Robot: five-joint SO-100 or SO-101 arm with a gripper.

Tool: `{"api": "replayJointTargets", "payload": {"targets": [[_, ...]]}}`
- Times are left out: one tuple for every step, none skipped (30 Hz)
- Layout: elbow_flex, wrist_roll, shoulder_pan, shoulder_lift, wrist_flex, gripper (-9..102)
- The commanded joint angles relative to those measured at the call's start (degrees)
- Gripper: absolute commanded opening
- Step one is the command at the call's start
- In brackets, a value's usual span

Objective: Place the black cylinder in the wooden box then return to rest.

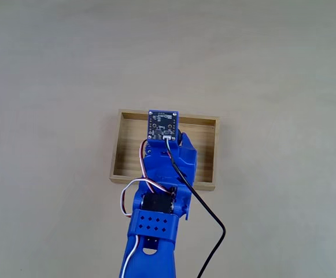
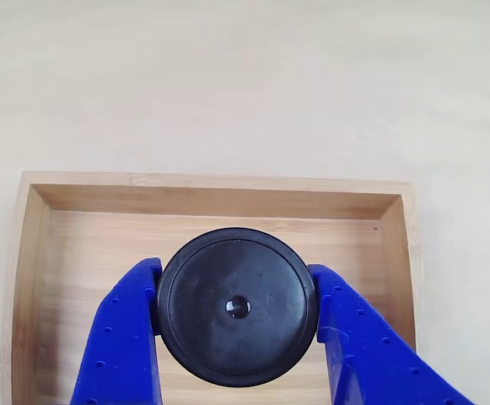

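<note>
The black cylinder [image 2: 237, 307] sits at lower centre of the other view, round top facing the camera, centre dimple visible. It is clamped between the two blue fingers [image 2: 120, 346] of the gripper [image 2: 237, 314], one pressing each side. Behind and beneath it lies the wooden box [image 2: 219, 201], its far wall crossing mid-frame; whether the cylinder touches the floor cannot be told. In the fixed view, the blue arm [image 1: 156, 220] reaches up from the bottom edge over the box [image 1: 205, 152] at frame centre, its circuit board [image 1: 163, 125] covering the far wall. The box rests on a pale table [image 1: 52, 69].
</note>
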Motion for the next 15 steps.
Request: {"api": "replayJointTargets", "payload": {"targets": [[-0.4,-0.4,-0.8,0.0,-2.4,16],[-0.4,-0.4,-0.8,0.4,-2.6,16],[-0.4,-0.4,-0.9,0.9,-2.9,16],[-0.4,-0.4,-0.9,1.3,-3.0,16],[-0.4,-0.4,-0.9,1.7,-3.0,16],[-0.4,-0.4,-0.9,2.0,-3.1,16],[-0.4,-0.4,-0.9,2.4,-3.2,16],[-0.4,-0.4,-0.9,2.6,-3.3,16],[-0.4,-0.4,-0.9,3.1,-3.7,16],[-0.4,-0.4,-0.9,3.4,-4.1,16],[-0.4,-0.4,-0.7,3.9,-4.6,16],[-0.4,-0.4,-0.5,4.3,-4.7,16],[-0.5,-0.4,-0.3,4.7,-5.1,16],[-0.5,-0.1,0.0,5.0,-5.4,16],[-0.6,-0.1,0.4,5.4,-5.9,16]]}}
